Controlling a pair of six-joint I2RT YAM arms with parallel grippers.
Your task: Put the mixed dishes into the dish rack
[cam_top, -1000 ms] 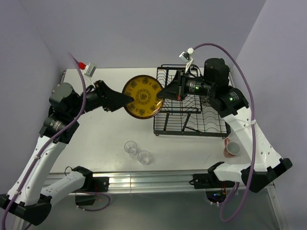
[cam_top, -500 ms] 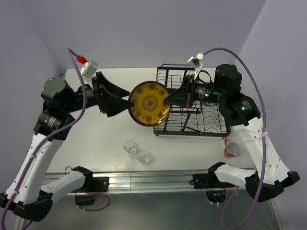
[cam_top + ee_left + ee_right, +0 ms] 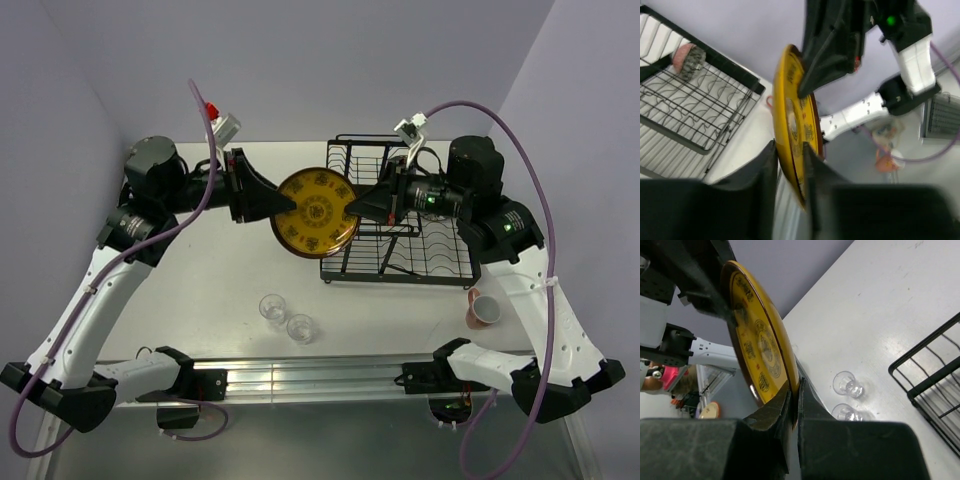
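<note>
The round yellow-orange plate (image 3: 317, 213) is held roughly flat above the table, just left of the black wire dish rack (image 3: 420, 255). My right gripper (image 3: 352, 206) is shut on the plate's right rim; in the right wrist view its jaws (image 3: 794, 385) pinch the plate (image 3: 757, 340). My left gripper (image 3: 276, 205) is closing on the opposite rim, and in the left wrist view its fingers (image 3: 790, 147) are at both faces of the plate (image 3: 790, 110). Two clear glass tumblers (image 3: 272, 308) (image 3: 301, 327) stand near the front edge. A small pinkish mug (image 3: 483, 308) sits by the rack's near right corner.
The rack (image 3: 700, 105) fills the table's right half, its near tier holding upright wire slots. The right arm reaches over its far tier. Purple cables loop over both arms. The tumblers (image 3: 849, 385) (image 3: 847, 412) stand below the plate, left of the rack (image 3: 930, 385).
My left gripper swung right to the plate's left rim and is closing on it. The right gripper carried the plate right toward the rack.
</note>
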